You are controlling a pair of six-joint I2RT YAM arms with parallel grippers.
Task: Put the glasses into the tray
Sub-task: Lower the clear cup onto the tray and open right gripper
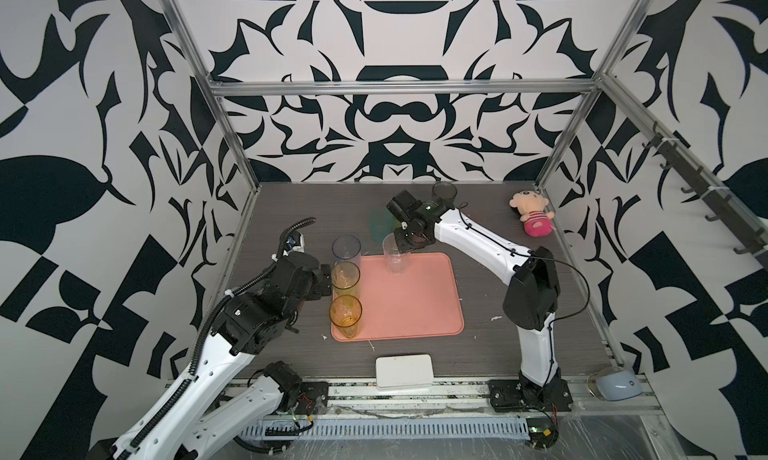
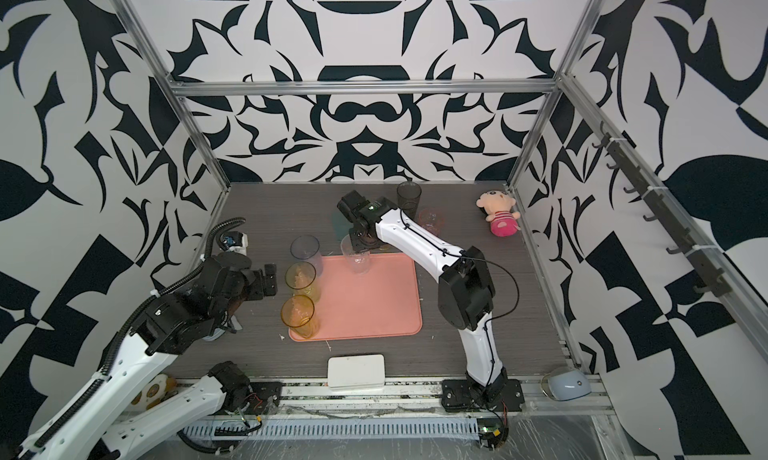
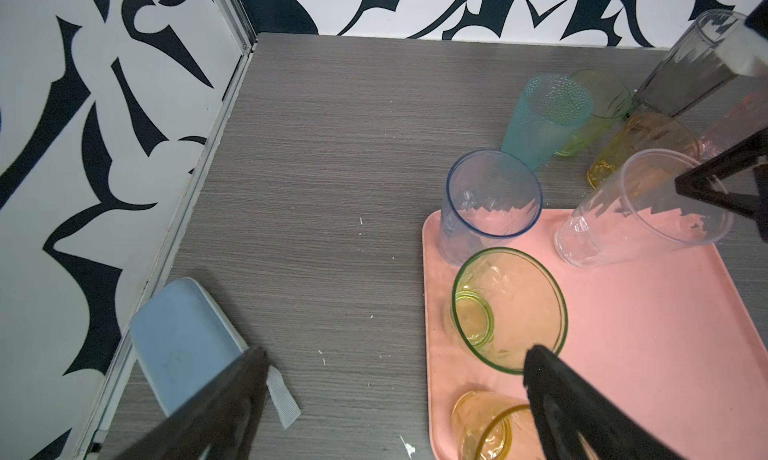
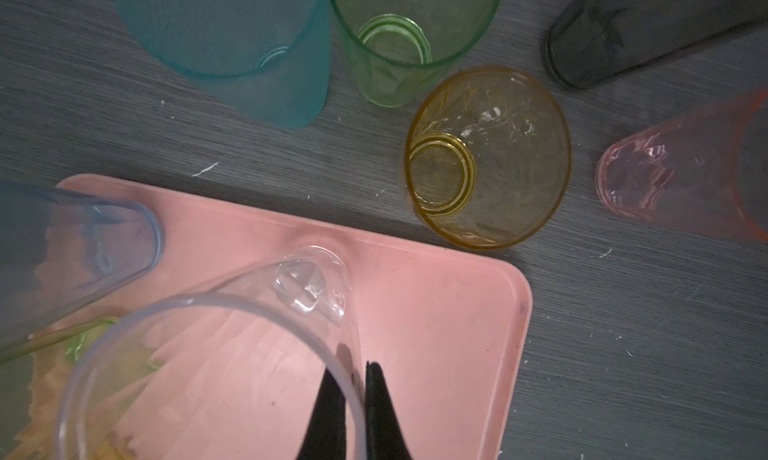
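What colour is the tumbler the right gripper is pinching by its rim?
Clear, with no tint: the tumbler shows best in the right wrist view.

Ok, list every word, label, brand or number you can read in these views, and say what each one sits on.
No text can be read in any view.
Blue-and-white patch by the left arm's cable: too small to read.
Pale mark on the right arm's wrist: too blurred to read.
Tray, white box, plush toy: no print visible.
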